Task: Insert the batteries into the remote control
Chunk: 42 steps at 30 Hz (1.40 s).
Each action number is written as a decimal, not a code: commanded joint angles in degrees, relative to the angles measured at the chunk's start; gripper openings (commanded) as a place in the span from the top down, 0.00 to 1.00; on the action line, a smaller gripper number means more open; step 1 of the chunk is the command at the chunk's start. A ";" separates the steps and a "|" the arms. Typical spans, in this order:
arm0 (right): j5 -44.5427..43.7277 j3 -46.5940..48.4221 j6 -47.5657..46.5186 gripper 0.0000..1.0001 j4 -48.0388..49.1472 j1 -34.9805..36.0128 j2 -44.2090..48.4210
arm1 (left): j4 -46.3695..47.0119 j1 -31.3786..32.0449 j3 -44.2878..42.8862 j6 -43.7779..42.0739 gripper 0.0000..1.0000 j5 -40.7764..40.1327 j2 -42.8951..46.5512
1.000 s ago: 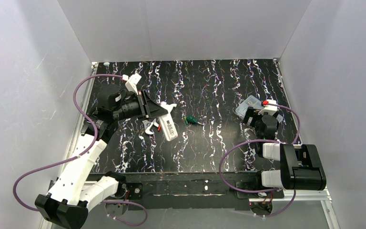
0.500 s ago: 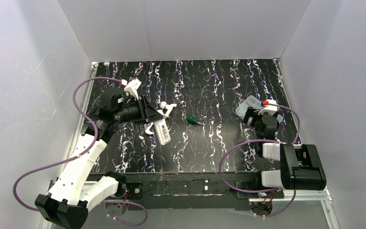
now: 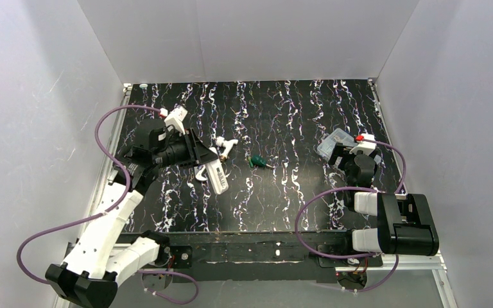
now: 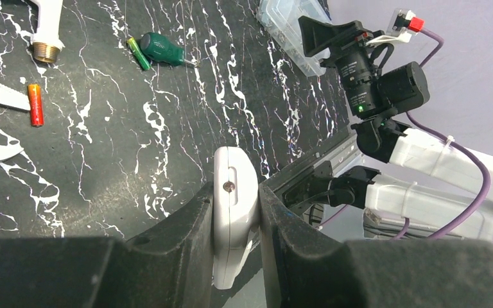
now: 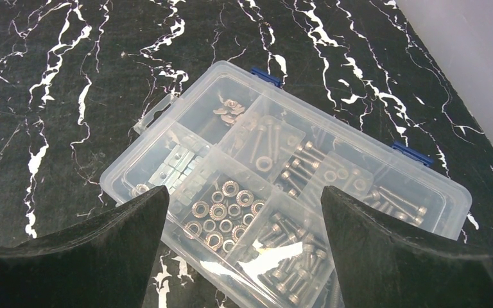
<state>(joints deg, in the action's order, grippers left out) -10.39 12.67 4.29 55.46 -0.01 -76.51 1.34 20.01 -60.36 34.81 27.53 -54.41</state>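
One remote control [image 4: 234, 170] pinched in the left gripper [image 4: 234, 197] — two batteries [image 4: 34, 104] loose — right gripper [image 5: 244, 196] spread wide.

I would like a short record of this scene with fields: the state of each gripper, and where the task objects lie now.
left gripper: shut on the remote control
right gripper: open, above the clear box of nuts and screws
batteries: two in view, loose on the table, not in the remote control
screwdriver: green handle, lying on the table between the two arms
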 commanded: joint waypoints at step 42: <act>-1.01 1.87 0.05 0.02 1.67 -0.34 0.47 | 3.15 2.92 0.51 0.21 1.00 -0.64 -5.17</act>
<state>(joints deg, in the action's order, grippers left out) -10.39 12.67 4.29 55.42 -0.03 -76.51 3.11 22.52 -60.31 34.98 25.89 -58.61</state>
